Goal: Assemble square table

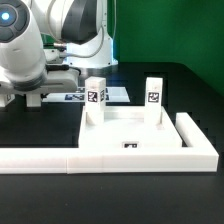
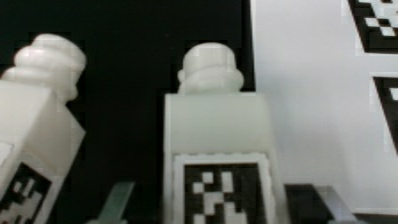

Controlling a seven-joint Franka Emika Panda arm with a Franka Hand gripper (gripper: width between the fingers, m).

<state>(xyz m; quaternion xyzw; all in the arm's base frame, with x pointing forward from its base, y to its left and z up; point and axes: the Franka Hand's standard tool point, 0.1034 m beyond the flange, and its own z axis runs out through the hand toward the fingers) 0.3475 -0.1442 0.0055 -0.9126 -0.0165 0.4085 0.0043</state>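
Glossy white arm (image 1: pixel 85 20) — black joints

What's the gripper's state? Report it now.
Gripper: closed, its jaws on either side of a white leg, clamped on it.

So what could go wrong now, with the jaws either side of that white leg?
Two things, probably. The jaws are closed on the middle leg. If they grip unevenly, the leg may twist or slide between them. Also, a second leg sits close beside it, so the jaw on that side might nudge it out of place.
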